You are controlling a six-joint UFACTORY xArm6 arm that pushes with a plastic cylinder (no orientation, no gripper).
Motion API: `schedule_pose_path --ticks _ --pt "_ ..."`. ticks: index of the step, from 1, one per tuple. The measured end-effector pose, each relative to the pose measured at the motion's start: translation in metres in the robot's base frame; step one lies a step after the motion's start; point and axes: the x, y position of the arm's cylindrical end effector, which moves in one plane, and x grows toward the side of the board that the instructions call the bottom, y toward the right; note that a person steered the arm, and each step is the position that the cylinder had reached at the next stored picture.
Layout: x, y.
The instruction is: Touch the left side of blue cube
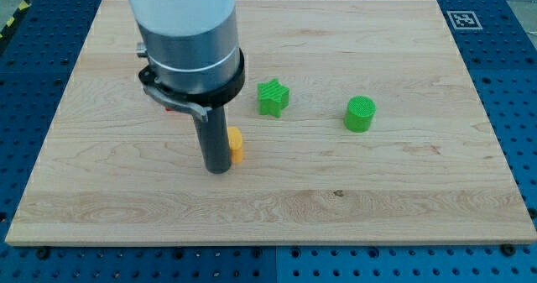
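Observation:
No blue cube shows in the camera view; the arm's wide grey body covers part of the board and may hide it. My tip [217, 170] rests on the wooden board [101, 191], left of centre. A yellow block [237, 146] sits just right of the rod, touching or nearly touching it; the rod partly hides it. A sliver of red [170, 108] shows under the arm's collar at the left. A green star block [272, 97] lies up and right of my tip. A green cylinder [360, 113] lies further right.
The board lies on a blue perforated table [520, 107]. A fiducial marker [462, 19] is printed at the board's top right corner.

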Motion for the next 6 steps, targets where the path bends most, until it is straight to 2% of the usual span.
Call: schedule_pose_path --ticks 2,4,5,6 --pt "-0.024 0.015" --pt "-0.041 -0.112" --pt "-0.100 -0.125" --pt "-0.120 -0.115"
